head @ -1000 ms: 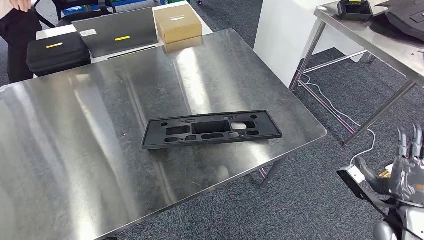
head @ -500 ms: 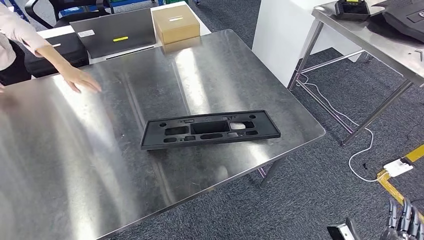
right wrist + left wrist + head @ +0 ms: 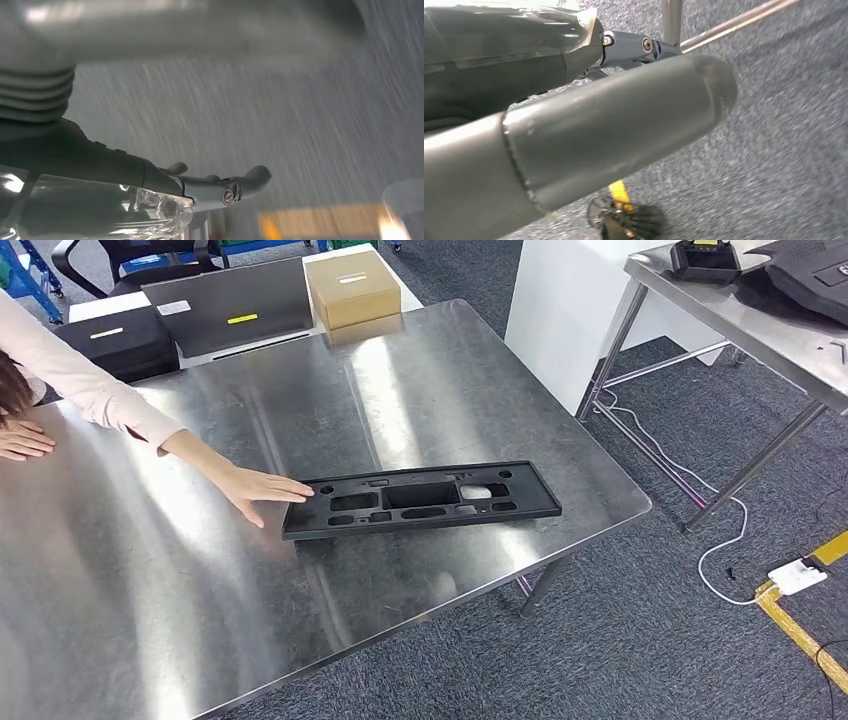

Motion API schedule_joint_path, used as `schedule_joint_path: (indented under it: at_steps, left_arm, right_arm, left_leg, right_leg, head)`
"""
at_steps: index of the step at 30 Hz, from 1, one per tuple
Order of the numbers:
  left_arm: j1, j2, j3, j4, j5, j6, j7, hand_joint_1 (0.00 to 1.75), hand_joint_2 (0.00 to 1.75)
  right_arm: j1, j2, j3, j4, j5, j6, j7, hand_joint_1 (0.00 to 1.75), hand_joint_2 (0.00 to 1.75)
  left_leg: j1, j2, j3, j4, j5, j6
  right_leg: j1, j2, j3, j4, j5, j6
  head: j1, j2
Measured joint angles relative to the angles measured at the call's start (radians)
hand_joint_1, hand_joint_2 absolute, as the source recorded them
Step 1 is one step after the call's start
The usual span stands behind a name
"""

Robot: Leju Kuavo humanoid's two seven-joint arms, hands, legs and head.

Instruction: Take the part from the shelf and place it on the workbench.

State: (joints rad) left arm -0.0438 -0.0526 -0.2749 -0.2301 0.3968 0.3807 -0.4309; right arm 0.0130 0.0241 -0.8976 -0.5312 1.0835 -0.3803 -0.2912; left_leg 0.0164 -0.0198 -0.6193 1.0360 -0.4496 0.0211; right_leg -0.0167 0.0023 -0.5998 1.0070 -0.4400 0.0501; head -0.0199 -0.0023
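The part (image 3: 425,498), a long flat black plastic frame with several cut-outs, lies flat on the steel workbench (image 3: 450,380) near its right front corner. A person's hand (image 3: 262,487) in a pink sleeve touches the part's left end. The person's other hand (image 3: 22,440) rests flat on the bench at the far left. My left hand (image 3: 599,125) hangs over grey carpet, thumb and fingers apart, holding nothing. My right hand (image 3: 125,165) also hangs over the blurred carpet with its fingers (image 3: 250,177) stretched out and nothing in them.
Behind the workbench stand a cardboard box (image 3: 352,287), a grey case (image 3: 230,302) and a black case (image 3: 105,340). A second steel table (image 3: 760,310) and a white cabinet (image 3: 560,300) stand to the right. A cable (image 3: 720,540) and yellow tape (image 3: 800,625) lie on the carpet.
My right hand has dropped out of the head view at the lower right. The person's arm has reached across the bench from the far left to the part's left end.
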Motion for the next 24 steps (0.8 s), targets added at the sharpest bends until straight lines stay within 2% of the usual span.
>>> schedule_joint_path:
  at_steps: [2,6,10,13,17,24]
  left_arm:
    - [0.001,0.005,-0.013,0.003,-0.008,-0.007,0.016,0.00,0.00]
    - [0.003,0.014,-0.032,0.004,-0.017,-0.013,0.038,0.00,0.00]
    - [0.003,0.025,-0.055,0.005,-0.036,-0.018,0.061,0.00,0.00]
    - [0.001,0.034,-0.072,0.004,-0.047,-0.021,0.071,0.00,0.00]
    - [-0.002,0.045,-0.087,0.004,-0.051,-0.021,0.076,0.00,0.00]
    - [-0.003,0.054,-0.094,0.004,-0.050,-0.012,0.079,0.00,0.00]
  right_arm:
    - [-0.010,-0.017,-0.021,0.090,-0.026,0.066,0.009,0.00,1.75]
    - [-0.019,-0.040,-0.048,0.207,-0.047,0.133,0.037,0.00,1.75]
    - [-0.026,-0.053,-0.061,0.282,-0.037,0.189,0.104,0.00,0.00]
    - [-0.028,-0.059,-0.061,0.314,-0.015,0.211,0.133,0.00,0.00]
    - [-0.030,-0.063,-0.056,0.334,0.020,0.210,0.135,0.00,1.75]
    - [-0.034,-0.065,-0.026,0.346,0.070,0.167,0.133,0.00,1.75]
  left_leg:
    - [0.000,0.000,0.000,0.000,0.000,0.000]
    - [0.000,0.000,0.000,0.000,0.000,0.000]
    - [0.000,0.000,0.000,0.000,0.000,0.000]
    - [0.000,0.000,0.000,0.000,0.000,0.000]
    - [0.000,0.000,0.000,0.000,0.000,0.000]
    - [0.000,0.000,0.000,0.000,0.000,0.000]
  right_leg:
    - [0.000,0.000,0.000,0.000,0.000,0.000]
    - [0.000,0.000,0.000,0.000,0.000,0.000]
    - [0.000,0.000,0.000,0.000,0.000,0.000]
    - [0.000,0.000,0.000,0.000,0.000,0.000]
    - [0.000,0.000,0.001,0.000,0.000,0.000]
    - [0.000,0.000,0.000,0.000,0.000,0.000]
  head:
    - [0.000,0.000]
    - [0.000,0.000]
    - [0.000,0.000]
    - [0.000,0.000]
    - [0.000,0.000]
    - [0.000,0.000]
